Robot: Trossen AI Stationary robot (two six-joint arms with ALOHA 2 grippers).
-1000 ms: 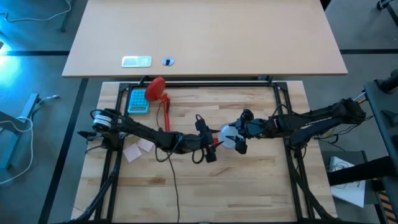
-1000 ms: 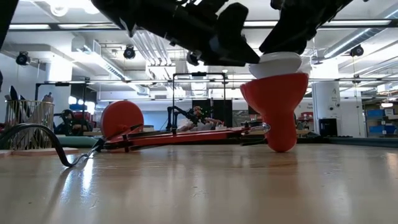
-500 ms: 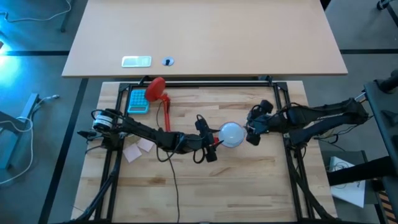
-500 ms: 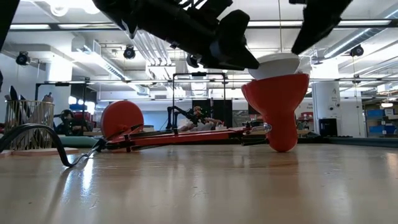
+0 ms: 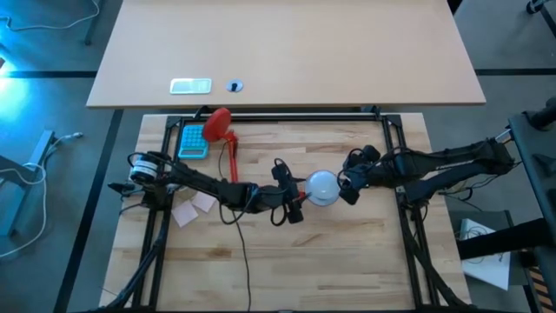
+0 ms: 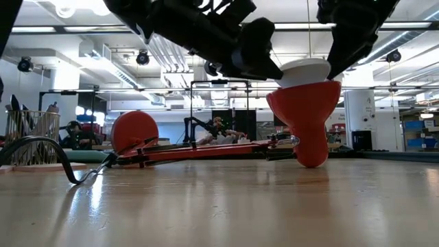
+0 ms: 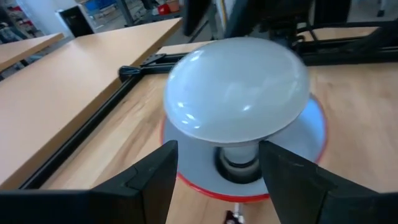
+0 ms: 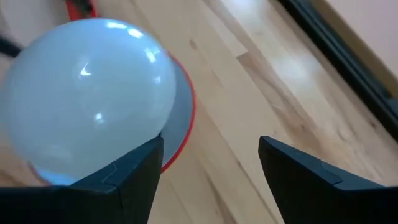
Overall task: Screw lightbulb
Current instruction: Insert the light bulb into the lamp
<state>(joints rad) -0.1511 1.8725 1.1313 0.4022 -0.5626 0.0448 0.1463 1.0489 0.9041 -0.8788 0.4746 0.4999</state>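
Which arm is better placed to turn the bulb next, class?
Probably right: the right gripper is open beside the lightbulb, which sits in the red lamp shade. The left gripper is open at the bulb's edge, above the shade's rim.

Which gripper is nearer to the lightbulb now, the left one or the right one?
Both are close; I cannot rank them. The right gripper sits open beside the lightbulb. The left gripper is on the other side, its fingers open beside the bulb, above the red lamp shade's rim.

Both arms reach to the table's centre, left gripper and right gripper spread wide.
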